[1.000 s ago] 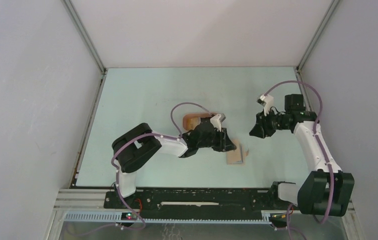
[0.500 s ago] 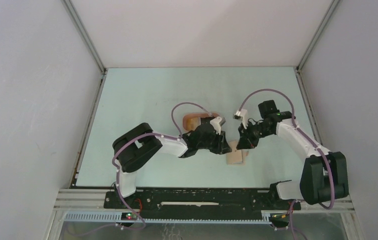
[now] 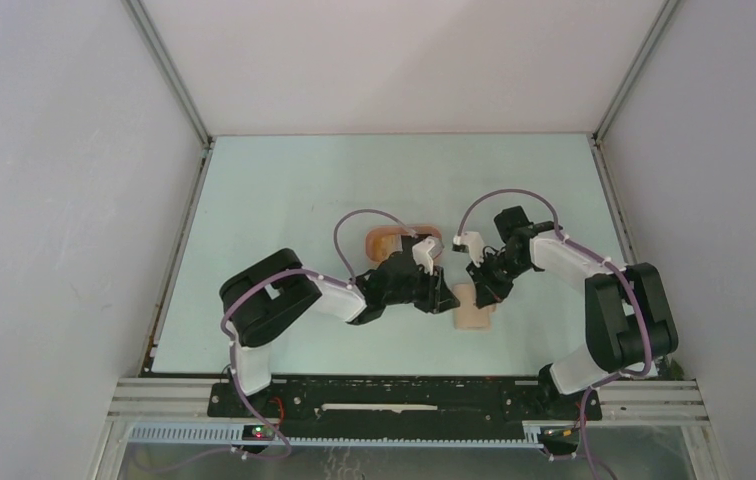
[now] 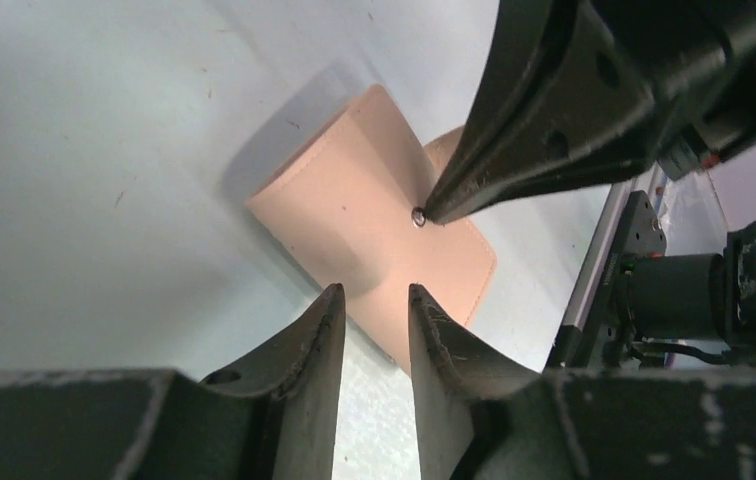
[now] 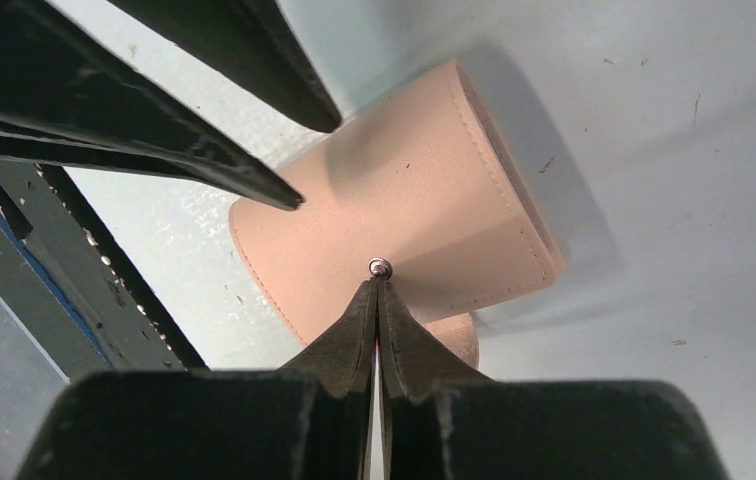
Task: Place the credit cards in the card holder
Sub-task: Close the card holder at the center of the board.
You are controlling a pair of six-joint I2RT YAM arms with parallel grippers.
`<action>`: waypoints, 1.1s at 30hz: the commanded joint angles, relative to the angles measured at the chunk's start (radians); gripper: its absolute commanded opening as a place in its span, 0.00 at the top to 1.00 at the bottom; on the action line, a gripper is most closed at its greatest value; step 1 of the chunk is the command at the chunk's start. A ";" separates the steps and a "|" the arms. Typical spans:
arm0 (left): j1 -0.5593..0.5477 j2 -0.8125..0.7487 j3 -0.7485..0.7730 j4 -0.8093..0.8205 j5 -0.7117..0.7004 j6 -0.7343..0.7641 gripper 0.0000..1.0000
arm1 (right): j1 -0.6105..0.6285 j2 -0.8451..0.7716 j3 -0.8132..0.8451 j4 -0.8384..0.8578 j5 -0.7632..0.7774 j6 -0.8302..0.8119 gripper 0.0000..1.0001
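The card holder [image 3: 472, 312] is a tan wallet lying folded on the pale table [image 3: 284, 200], with a small metal snap [image 5: 379, 267] on its upper face. My right gripper [image 5: 378, 285] is shut, its joined tips touching that snap [image 4: 418, 215]; whether they pinch anything I cannot tell. My left gripper [image 4: 376, 292] stands open with a narrow gap at the card holder's [image 4: 354, 210] opposite edge, with nothing between its fingers [image 5: 154, 110]. In the top view the two grippers, left [image 3: 447, 300] and right [image 3: 481, 292], meet over the wallet. No credit cards are in view.
A salmon-pink oval tray [image 3: 382, 240] sits just behind the left wrist, partly hidden by the arm and its cable; a yellow-orange item and a black one show in it. The rail [image 3: 404, 395] with both arm bases runs along the near edge. Grey walls close in the sides.
The right arm moved slightly left and came down onto the wallet, its jaws closing on the way. The left gripper shifted slightly and stayed beside the wallet.
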 commanded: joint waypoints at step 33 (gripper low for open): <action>-0.087 -0.064 -0.121 0.327 -0.159 0.156 0.67 | -0.209 -0.142 0.081 -0.133 -0.030 0.095 0.56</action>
